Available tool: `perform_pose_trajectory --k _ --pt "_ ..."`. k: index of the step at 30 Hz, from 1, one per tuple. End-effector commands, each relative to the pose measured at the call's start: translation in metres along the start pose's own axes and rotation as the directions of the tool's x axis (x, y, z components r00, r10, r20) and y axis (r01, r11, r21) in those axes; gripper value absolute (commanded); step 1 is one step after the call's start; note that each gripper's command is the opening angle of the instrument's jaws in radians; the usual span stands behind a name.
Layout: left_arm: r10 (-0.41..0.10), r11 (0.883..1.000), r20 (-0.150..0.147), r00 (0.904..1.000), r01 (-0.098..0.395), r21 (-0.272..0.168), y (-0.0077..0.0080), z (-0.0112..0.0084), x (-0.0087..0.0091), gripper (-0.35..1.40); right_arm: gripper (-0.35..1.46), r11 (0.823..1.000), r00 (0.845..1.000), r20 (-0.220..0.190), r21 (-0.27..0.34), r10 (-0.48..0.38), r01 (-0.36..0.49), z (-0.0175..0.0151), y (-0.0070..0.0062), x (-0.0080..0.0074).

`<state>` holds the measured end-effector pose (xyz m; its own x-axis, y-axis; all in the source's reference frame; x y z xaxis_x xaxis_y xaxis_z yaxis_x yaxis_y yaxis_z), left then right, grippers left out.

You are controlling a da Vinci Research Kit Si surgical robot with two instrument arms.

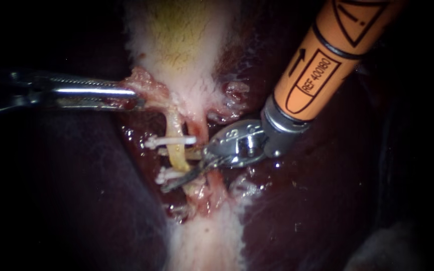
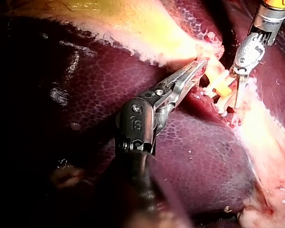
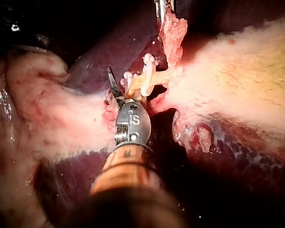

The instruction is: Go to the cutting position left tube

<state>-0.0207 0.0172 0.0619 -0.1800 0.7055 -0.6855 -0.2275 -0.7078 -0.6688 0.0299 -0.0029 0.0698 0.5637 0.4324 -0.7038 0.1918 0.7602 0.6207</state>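
The left tube [image 1: 177, 131] is pale yellow and runs down from the gallbladder's [image 1: 182, 45] neck. An upper white clip [image 1: 163, 142] and a lower white clip [image 1: 165, 176] cross it. My right instrument [image 1: 177, 171], on an orange shaft from the upper right, has its blades open at the tube between the two clips; one blade lies under the lower clip. In the right wrist view its blades [image 3: 123, 88] reach the tube [image 3: 145, 80]. My left instrument [image 1: 135, 96] is shut on tissue at the gallbladder's neck, also in the left wrist view [image 2: 202, 62].
Dark red liver [image 1: 76, 190] lies on both sides. A pinker right tube [image 1: 201, 128] runs just beside the left tube. Pale fatty tissue [image 1: 207, 241] continues below the clips. Raw ragged tissue [image 1: 234, 95] sits right of the neck.
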Motion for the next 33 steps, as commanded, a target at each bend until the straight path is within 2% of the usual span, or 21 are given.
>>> perform_pose_trajectory --k 1,7,21,25,33 --pt "0.0 1.0 0.0 1.0 0.0 0.0 0.0 0.0 0.0 -0.35 1.3 1.0 1.0 -0.005 0.0 0.007 -0.007 0.0001 0.0 0.0001" --pt "0.0 1.0 0.0 1.0 0.0 0.001 0.0 0.0002 0.0 -0.35 1.28 0.999 0.998 -0.056 0.022 0.038 -0.037 0.0012 0.0 0.0009" --pt "0.0 1.0 0.0 1.0 0.0 0.002 -0.0001 0.0005 -0.0001 -0.35 1.28 0.994 0.99 -0.097 0.019 0.107 -0.105 0.0035 0.0008 0.0013" --pt "0.0 1.0 0.0 1.0 0.0 0.003 -0.0001 0.0005 -0.0001 -0.35 1.28 0.993 0.986 -0.119 0.025 0.119 -0.117 0.0038 0.0009 0.0016" --pt "0.0 1.0 0.0 1.0 0.0 0.001 -0.0002 0.0004 -0.0001 -0.35 1.3 0.99 0.978 -0.16 0.049 0.136 -0.129 0.0033 -0.0007 0.0024"
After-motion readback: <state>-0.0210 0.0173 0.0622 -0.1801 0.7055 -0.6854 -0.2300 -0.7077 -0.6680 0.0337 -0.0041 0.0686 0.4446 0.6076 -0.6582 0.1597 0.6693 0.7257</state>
